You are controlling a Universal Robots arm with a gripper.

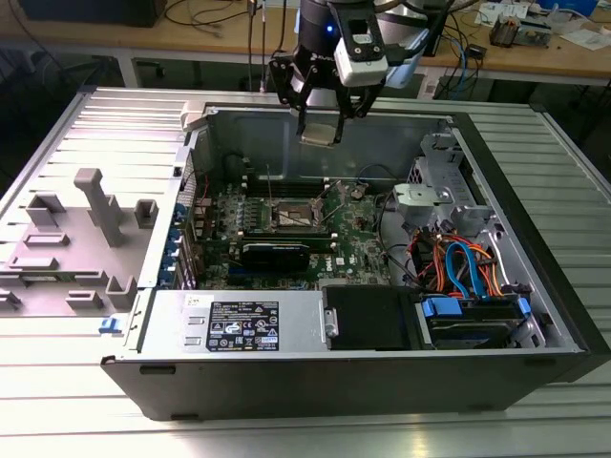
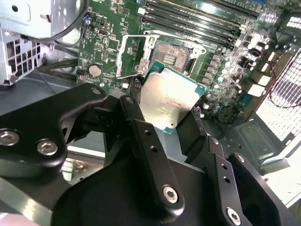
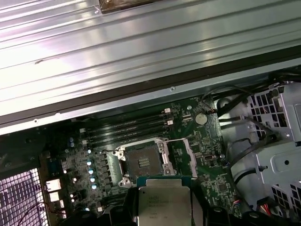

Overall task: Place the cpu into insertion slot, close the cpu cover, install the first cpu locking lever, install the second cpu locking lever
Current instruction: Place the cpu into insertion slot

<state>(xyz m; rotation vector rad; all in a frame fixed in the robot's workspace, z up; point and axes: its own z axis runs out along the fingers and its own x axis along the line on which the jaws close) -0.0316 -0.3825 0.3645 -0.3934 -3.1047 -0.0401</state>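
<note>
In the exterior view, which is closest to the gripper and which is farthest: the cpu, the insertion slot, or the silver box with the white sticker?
1. The cpu: held in the gripper, up high at the back.
2. The insertion slot: on the green board, in the middle, lower than the gripper.
3. The silver box: along the front edge, farthest.

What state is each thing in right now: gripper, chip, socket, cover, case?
Gripper: shut on the chip.
Chip: held in the air, not seated.
Socket: empty, uncovered.
Cover: open, clear of the socket.
Computer case: side open.
</note>
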